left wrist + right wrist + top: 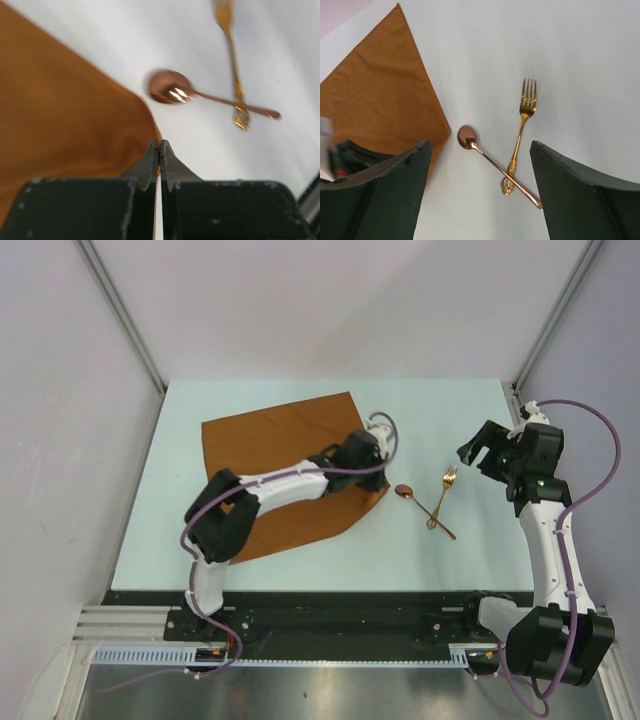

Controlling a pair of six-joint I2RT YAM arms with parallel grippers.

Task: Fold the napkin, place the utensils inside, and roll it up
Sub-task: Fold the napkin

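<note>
The left gripper (159,148) has its jaws pressed together on the right-hand corner of the rust-orange napkin (270,450), with a sliver of orange cloth showing between the fingers. The napkin otherwise lies spread flat on the left half of the pale table (450,410), partly under the left arm.

The right gripper (480,146) hangs above the table with its jaws spread wide and nothing between them. Below it, just right of the napkin's corner, a copper spoon (425,512) and a gold fork (443,495) lie crossed near the end of the fork's handle. The spoon's bowl points toward the cloth.
</note>
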